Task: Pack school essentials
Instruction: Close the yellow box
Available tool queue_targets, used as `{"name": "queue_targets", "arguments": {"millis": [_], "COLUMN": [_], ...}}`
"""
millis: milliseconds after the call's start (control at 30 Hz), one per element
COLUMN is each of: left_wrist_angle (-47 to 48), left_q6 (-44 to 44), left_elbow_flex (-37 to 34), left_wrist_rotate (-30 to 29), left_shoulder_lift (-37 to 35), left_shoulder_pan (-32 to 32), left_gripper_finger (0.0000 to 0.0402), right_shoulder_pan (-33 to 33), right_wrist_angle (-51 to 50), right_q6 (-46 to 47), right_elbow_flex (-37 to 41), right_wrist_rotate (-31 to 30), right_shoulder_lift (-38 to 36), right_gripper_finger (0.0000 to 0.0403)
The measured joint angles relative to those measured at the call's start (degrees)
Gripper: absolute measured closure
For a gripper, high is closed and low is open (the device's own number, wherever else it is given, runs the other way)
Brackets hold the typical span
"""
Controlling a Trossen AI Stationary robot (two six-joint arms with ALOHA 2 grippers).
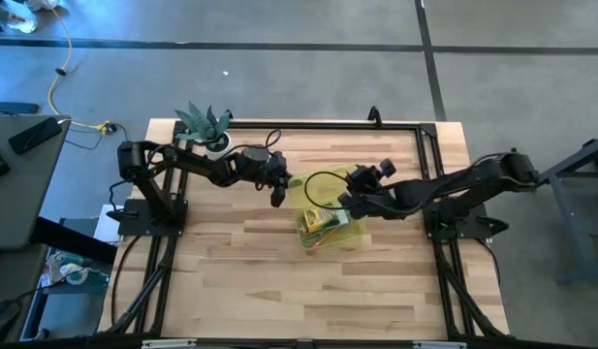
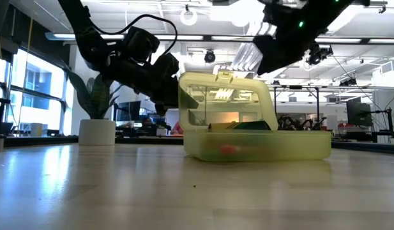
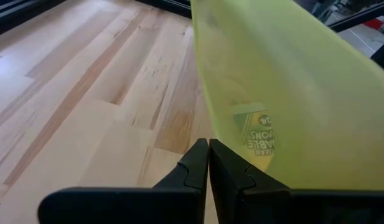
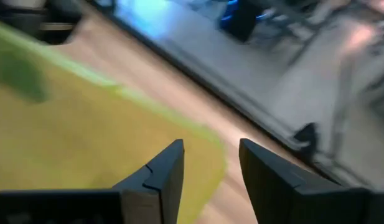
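The translucent yellow-green case (image 1: pixel 330 221) sits mid-table with its lid (image 2: pixel 225 96) raised upright on the hinge. Inside lie the crayon box (image 1: pixel 320 221), something teal-green, and a small red thing (image 2: pixel 228 150) low in the base. I cannot make out the scissors, pens or notepad. My left gripper (image 3: pixel 208 149) is shut and stands at the lid's left outer face. My right gripper (image 4: pixel 210 158) is open and hovers above the case's right side (image 1: pixel 345 204), touching nothing. My left gripper has its shut fingers (image 3: pixel 226 168) against the outer face of the raised lid (image 3: pixel 241 143), about halfway up it or higher, one finger's outer side beside the plastic. It comes nearly level from the table's left. I cannot tell for certain that they touch. The lid stands upright.
A small green plant in a white pot (image 1: pixel 204 121) stands at the far left corner of the table, behind my left arm. Bare wood (image 1: pixel 279 291) lies toward the near edge. A black frame rail (image 1: pixel 318 124) runs along the far edge.
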State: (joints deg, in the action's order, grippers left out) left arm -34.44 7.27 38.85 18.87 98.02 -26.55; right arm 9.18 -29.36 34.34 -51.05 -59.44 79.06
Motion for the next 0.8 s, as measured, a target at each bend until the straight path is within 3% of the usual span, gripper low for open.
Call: {"name": "queue_targets", "arguments": {"millis": [100, 267, 333, 800], "left_wrist_angle": [0.0, -0.04, -0.07, -0.11], "left_q6": [0.0, -0.28, -0.92, -1.54], "left_elbow_flex": [0.0, 0.0, 0.0, 0.02], "left_wrist_rotate": [-0.05, -0.15, -0.15, -0.14], "left_shoulder_lift": [0.0, 0.0, 0.0, 0.0], "left_shoulder_pan": [0.0, -0.02, 0.0, -0.02], "left_gripper_finger": [0.0397, 0.0397, 0.0397, 0.0397], "right_shoulder_pan": [0.95, 2.94, 4.42, 14.46], "right_wrist_angle": [-0.36, -1.24, -1.27, -0.9], "right_q6": [-0.51, 5.06, 7.2, 21.18], "right_elbow_flex": [-0.17, -0.3, -0.3, -0.24], "right_wrist_rotate": [8.27, 30.91, 36.82, 45.37], "right_shoulder_lift": [-3.3, -6.54, -6.0, 10.11], "right_gripper_finger": [0.0254, 0.0253, 0.0253, 0.0254]}}
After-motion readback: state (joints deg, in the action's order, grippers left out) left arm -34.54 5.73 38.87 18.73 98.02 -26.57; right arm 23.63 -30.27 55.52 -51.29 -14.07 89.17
